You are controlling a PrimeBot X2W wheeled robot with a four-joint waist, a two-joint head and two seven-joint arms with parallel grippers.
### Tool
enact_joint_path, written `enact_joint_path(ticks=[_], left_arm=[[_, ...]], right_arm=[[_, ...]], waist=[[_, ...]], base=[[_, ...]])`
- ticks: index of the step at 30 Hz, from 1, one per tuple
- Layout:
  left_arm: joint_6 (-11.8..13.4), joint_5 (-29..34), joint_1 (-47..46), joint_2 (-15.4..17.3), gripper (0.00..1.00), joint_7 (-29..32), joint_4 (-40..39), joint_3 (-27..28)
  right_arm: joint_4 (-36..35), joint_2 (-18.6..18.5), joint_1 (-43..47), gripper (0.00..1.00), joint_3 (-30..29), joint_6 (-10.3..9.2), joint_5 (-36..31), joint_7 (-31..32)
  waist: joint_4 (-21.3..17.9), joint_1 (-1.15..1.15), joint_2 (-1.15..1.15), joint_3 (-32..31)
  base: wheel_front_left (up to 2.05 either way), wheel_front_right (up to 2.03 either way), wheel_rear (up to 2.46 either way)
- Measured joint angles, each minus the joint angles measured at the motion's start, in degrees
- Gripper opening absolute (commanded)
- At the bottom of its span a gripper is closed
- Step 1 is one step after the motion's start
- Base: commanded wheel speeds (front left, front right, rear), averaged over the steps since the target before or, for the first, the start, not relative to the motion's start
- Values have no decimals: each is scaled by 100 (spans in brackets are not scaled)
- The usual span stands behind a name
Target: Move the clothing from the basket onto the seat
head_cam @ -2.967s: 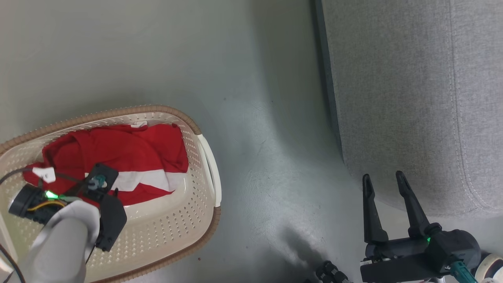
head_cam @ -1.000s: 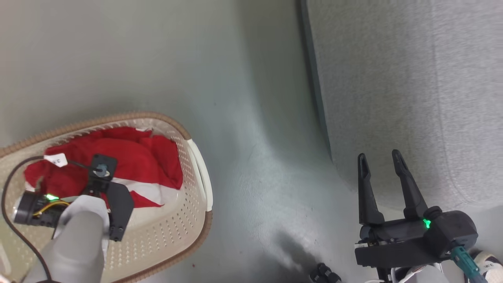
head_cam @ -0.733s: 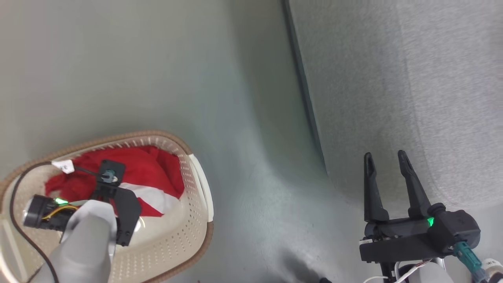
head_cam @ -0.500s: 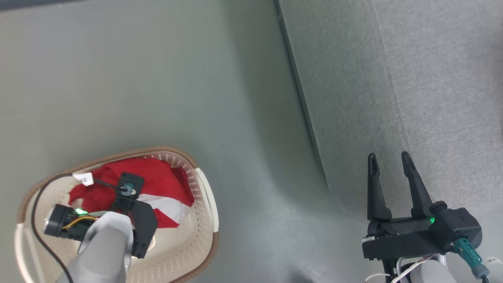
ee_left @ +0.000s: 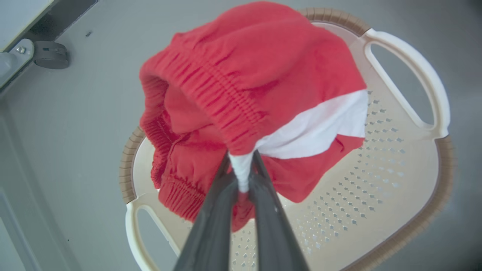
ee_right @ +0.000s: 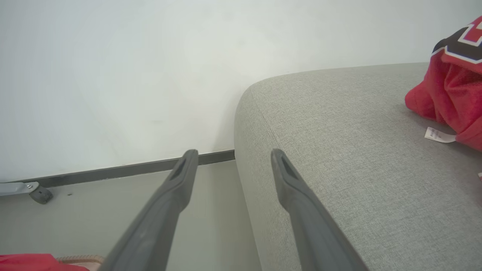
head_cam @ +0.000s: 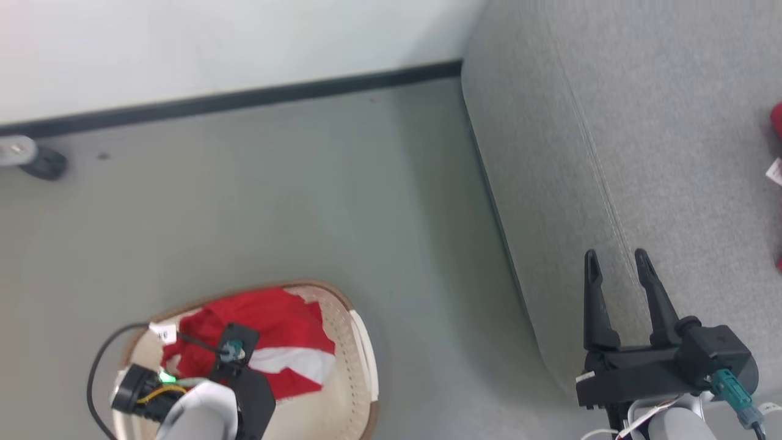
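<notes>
Pinched in the left gripper (ee_left: 241,165), the clothing (ee_left: 248,75) is soft, matt cloth with ribbed elastic. Under it the basket (ee_left: 395,180) is smooth perforated plastic. Beside the matt right gripper (ee_right: 234,154), the seat (ee_right: 339,150) is coarse woven fabric.

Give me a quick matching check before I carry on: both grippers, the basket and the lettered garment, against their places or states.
Things
1. left gripper
2. right gripper
3. basket
4. lettered red garment

Places or states
A. lying on the seat
B. open, holding nothing
C. on the floor, below the red-and-white garment
D. shut on the red-and-white garment

Pairs: 1-D, 2-B, 3-C, 4-A
</notes>
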Motion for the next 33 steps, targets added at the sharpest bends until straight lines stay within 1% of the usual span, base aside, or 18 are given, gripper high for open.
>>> enact_joint_path(ticks=[5,7,9,13,18,21,24,25,29,33], left_arm=[[-102,-32,282,-34,0,-231,15,-9],[-127,-75,379,-52,0,-354,15,-3],[-160,-132,477,-74,0,-493,13,-4],[-334,-259,714,-115,0,-800,-32,5],[-402,-390,957,-132,0,-1213,-160,66],[-458,-488,1039,-136,0,-1298,-309,103],[-461,-609,1138,-142,0,-1341,-459,131],[-504,-634,1175,-141,0,-1350,-503,135],[-509,-682,1319,-141,0,-1383,-754,141],[-557,-719,1424,-142,0,-1390,-1048,131]], right_arm=[[132,-55,71,100,-49,94,5,0],[165,-76,131,100,-81,97,7,0],[218,-86,233,100,-110,129,23,0],[319,-113,481,100,-159,176,57,0],[336,-148,839,100,-176,246,59,0],[332,-166,1037,100,-197,290,86,0],[294,-183,1143,100,-213,305,101,0],[276,-192,1162,100,-216,326,101,0],[201,-220,1260,100,-223,354,101,0],[115,-294,1362,100,-194,435,96,0]], waist=[[182,0,0,-426],[250,0,0,-597],[317,0,0,-771],[450,-1,0,-1120],[622,0,0,-1545],[740,0,0,-1772],[871,-1,0,-1967],[917,0,0,-2026],[1094,0,0,-2231],[1263,0,0,-2394]], base=[[0,0,0],[0,0,0],[0,0,0],[0,0,0],[0,0,0],[0,0,0],[0,0,0],[0,0,0],[0,0,0],[0,0,0]])
